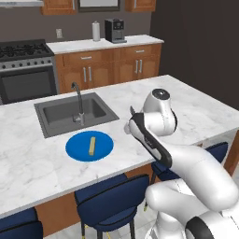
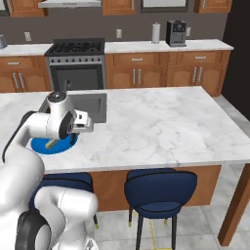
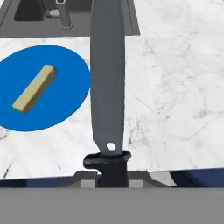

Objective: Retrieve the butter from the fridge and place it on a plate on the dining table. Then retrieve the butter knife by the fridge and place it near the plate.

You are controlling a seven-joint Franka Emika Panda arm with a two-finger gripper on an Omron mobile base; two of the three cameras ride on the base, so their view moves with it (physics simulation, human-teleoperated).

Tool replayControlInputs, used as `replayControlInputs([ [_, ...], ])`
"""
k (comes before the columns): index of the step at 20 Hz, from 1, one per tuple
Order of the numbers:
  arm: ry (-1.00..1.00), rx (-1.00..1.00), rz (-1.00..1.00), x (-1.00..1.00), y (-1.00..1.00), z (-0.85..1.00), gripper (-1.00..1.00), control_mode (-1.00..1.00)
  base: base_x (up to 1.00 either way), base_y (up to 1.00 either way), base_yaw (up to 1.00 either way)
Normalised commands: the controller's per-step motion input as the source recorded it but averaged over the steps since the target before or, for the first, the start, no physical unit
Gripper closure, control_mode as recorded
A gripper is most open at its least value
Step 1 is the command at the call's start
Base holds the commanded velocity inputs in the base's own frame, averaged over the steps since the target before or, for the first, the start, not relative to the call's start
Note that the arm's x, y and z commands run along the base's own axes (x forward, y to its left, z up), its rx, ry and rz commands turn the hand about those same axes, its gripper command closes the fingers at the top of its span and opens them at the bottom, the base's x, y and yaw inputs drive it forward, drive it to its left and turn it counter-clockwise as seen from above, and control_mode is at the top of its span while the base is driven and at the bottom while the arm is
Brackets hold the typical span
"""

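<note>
The butter (image 1: 92, 144) (image 3: 35, 88), a pale tan stick, lies on the round blue plate (image 1: 77, 148) (image 3: 61, 65) on the marble dining table (image 1: 191, 109), just in front of the sink. My gripper (image 1: 130, 122) (image 3: 107, 177) hovers over the table's near edge, right of the plate, and is shut on the handle of the butter knife (image 3: 107, 78). In the hand view the dark blade points away from me toward the sink, alongside the plate's right rim. In the right base view my arm hides most of the plate (image 2: 61, 147).
A grey inset sink (image 1: 60, 114) with a faucet (image 1: 78, 100) lies behind the plate. Blue stools (image 1: 112, 200) (image 2: 161, 188) stand under the near table edge. A stove (image 1: 25, 70) and wood cabinets line the back wall. Bare marble stretches right of my hand.
</note>
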Motion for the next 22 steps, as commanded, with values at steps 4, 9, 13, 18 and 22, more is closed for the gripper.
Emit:
replayControlInputs([
  [4, -0.11, 0.00, 0.00, 0.28, 0.00, -0.43, 1.00, -1.00, 0.00, 0.00, 0.00],
  [9, 0.03, 0.00, 0.00, 0.42, 0.00, -0.49, 1.00, -1.00, 0.00, 0.00, 0.00],
  [13, 0.17, -0.01, 0.00, 0.51, 0.00, -0.50, 1.00, -1.00, 0.00, 0.00, 0.00],
  [18, 0.05, -0.03, 0.00, 0.35, 0.00, -0.39, 1.00, -1.00, 0.00, 0.00, 0.00],
  [22, 0.00, -0.04, 0.00, 0.30, 0.00, -0.21, 1.00, -1.00, 0.00, 0.00, 0.00],
])
